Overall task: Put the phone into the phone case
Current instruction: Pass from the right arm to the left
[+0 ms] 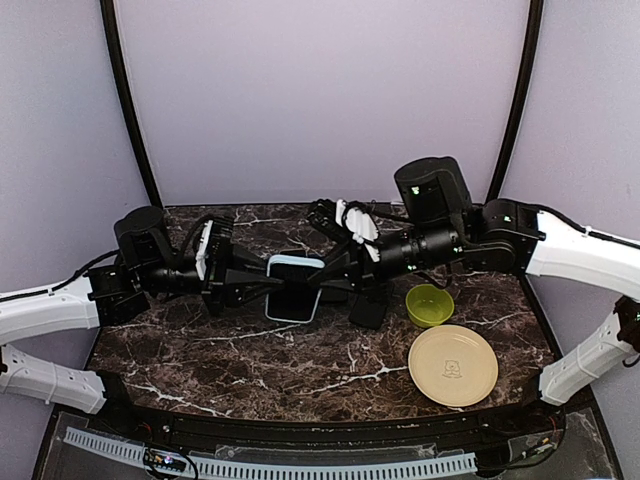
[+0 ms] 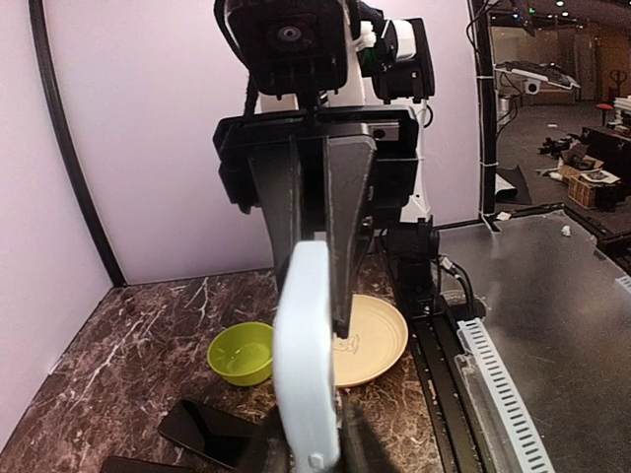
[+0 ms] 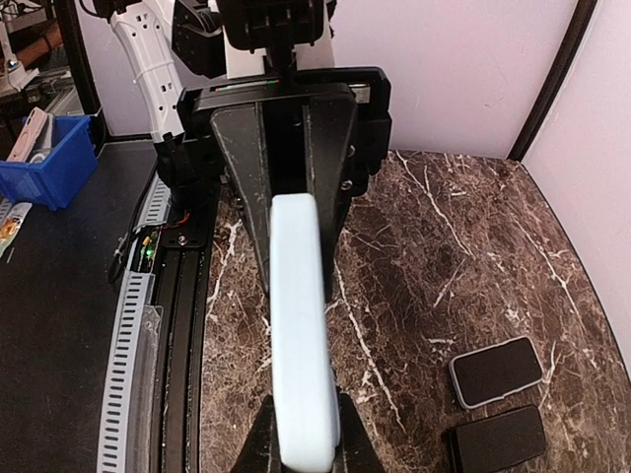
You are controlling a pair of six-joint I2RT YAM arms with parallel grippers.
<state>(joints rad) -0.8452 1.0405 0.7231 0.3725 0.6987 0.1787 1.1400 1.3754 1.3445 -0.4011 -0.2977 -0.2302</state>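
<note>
A light blue phone case (image 1: 295, 290) hangs in the air over the middle of the table, held between both grippers. A dark face fills its rim in the top view; I cannot tell whether that is the phone. My left gripper (image 1: 272, 285) is shut on its left end. My right gripper (image 1: 325, 275) is shut on the opposite end. The left wrist view shows the phone case (image 2: 306, 365) edge-on, with the right arm's fingers (image 2: 347, 236) clamping its far end. In the right wrist view the phone case (image 3: 299, 325) runs from my own fingers (image 3: 347, 448) to the left arm's.
A black phone (image 1: 368, 310) lies on the marble below the right gripper. A green bowl (image 1: 429, 304) and a cream plate (image 1: 452, 364) sit at the front right. The right wrist view shows a grey-cased phone (image 3: 496, 371) and a black slab (image 3: 498, 439).
</note>
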